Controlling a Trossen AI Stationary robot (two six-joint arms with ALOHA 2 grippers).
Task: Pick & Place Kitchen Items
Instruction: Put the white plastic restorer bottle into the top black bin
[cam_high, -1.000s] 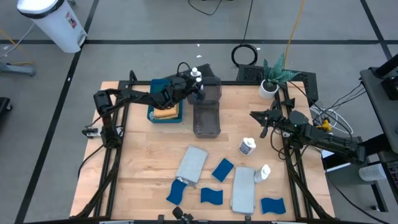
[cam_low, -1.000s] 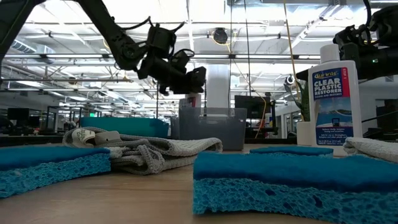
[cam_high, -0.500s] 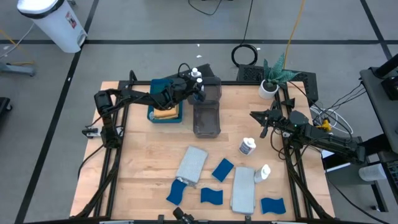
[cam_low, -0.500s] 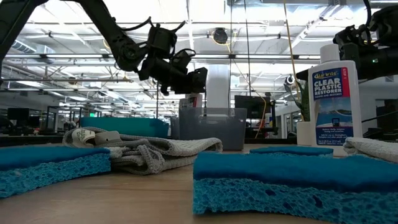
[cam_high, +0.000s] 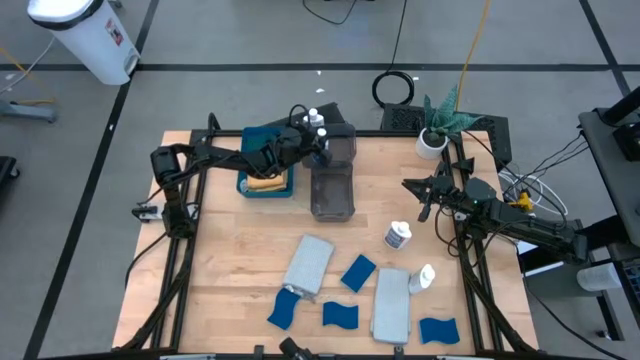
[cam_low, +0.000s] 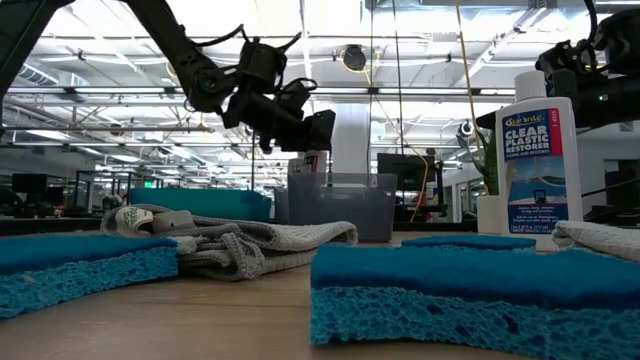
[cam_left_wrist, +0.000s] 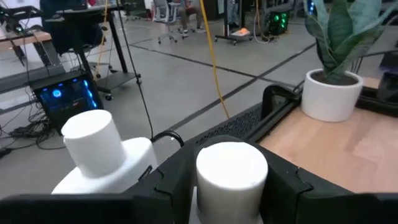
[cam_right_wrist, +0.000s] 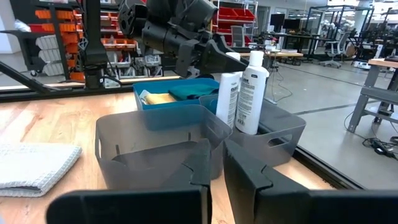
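The left hand (cam_right_wrist: 214, 53), fingers flanking the cap of a white bottle (cam_right_wrist: 228, 99) standing in the far grey bin (cam_right_wrist: 283, 134), seems mid-release; rigid, light, slick plastic, best gripped at the neck.

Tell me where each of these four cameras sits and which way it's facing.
High: overhead, straight down; both arms, left tool at the grey bin, right tool idle.
Low: table height, level past blue sponges; left arm above.
Left wrist: on the left arm, facing two white bottle caps, the potted plant beyond.
Right wrist: facing the bins, shut fingers below.
Shared: bottles in right wrist and high.
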